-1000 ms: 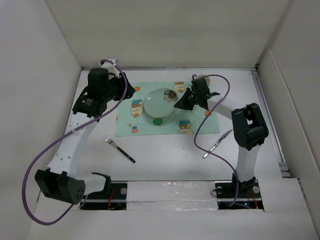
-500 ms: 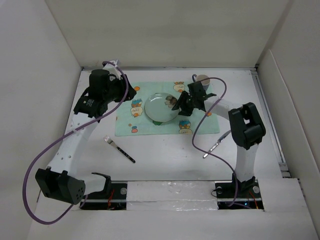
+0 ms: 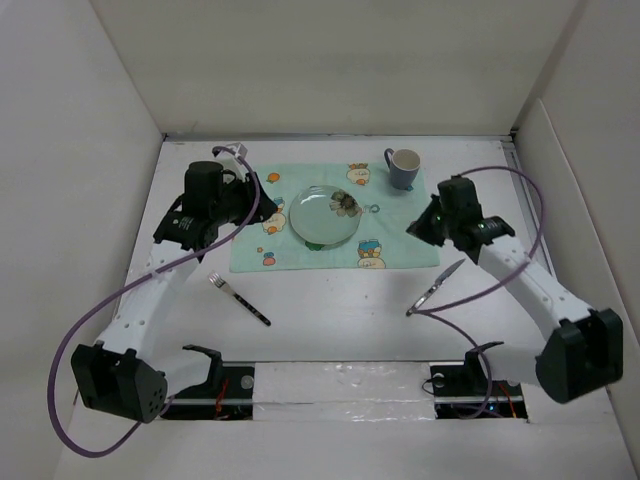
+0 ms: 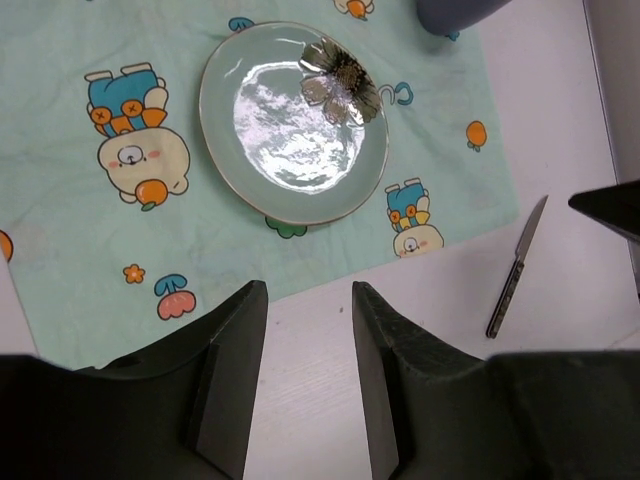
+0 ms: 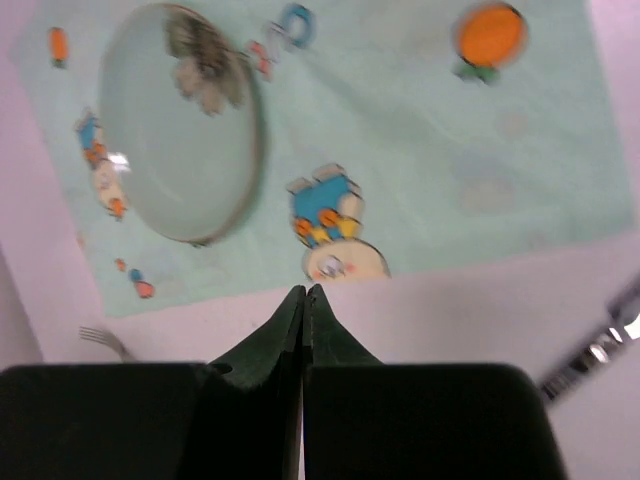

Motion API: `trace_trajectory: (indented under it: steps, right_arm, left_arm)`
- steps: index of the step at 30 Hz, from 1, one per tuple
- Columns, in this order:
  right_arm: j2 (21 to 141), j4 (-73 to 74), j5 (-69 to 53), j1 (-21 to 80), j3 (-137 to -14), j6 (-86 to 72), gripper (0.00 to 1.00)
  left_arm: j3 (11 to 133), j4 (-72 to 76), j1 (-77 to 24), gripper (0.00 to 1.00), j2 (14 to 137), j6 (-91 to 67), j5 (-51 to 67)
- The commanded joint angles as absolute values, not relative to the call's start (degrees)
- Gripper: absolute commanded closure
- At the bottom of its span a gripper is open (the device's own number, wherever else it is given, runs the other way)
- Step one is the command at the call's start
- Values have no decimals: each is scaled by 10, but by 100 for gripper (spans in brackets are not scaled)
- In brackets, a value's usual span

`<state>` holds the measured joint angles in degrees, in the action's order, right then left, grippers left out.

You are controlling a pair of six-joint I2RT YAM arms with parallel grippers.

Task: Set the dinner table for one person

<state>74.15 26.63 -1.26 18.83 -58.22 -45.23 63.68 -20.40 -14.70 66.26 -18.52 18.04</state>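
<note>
Plate [image 3: 325,215] drop-off looked finished at this point. A second earlier the right end effector [image 5: 305,292] was right up against the plate's right rim. Now it had swung back out to the right side of the bench [image 3: 340,330], fingers pinched fully together with nothing between them, ending up near the knife [image 3: 437,285]. The plate sat flat in the middle of the mint placemat [image 3: 275,255], and the mug [image 3: 402,168] at the mat's far right corner was in plain view again.

The left end effector [image 4: 308,295] had barely moved. It hovered by the mat's left edge, jaws partly apart and empty.

The bench itself, the white top running from the arm bases to the back wall, carried everything. Plate and mug seemed sorted, so the cutlery was what was left. The fork [image 3: 238,298] lay on bare bench off the mat's near-left corner and the knife off to the right, both angled. Best guess, the right arm was lining up for the knife.
</note>
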Motion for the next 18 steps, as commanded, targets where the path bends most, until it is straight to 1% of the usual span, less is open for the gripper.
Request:
trace_trajectory:
  steps: [1,2,3,5,6,8,9,13,18]
  right_arm:
    - [667,408,45,183,-505,-493,100]
    - [647,435,41,183,-485,-505,100]
    - [631,442,40,183,-449,-515,88]
    - [591,453,30,178,-419,-539,67]
    - [583,454,26,171,-408,-546,53]
    - [574,450,18,166,-390,-554,44]
    - [590,446,28,166,-388,-555,41]
    - [646,459,51,166,-400,-548,41]
    - [708,425,69,166,-410,-526,42]
  left_arm:
    - [618,-170,-149,64,631,-191,207]
    - [615,-168,-149,65,629,-190,211]
    - [613,-169,-149,65,628,-190,216]
    - [604,-164,-149,65,623,-190,227]
    - [600,-163,-149,65,621,-191,230]
    - [592,-162,-149,64,617,-189,238]
    - [585,-162,-149,64,614,-188,243]
    - [577,-161,-149,64,608,-189,248]
    - [570,-159,-149,63,600,-192,247]
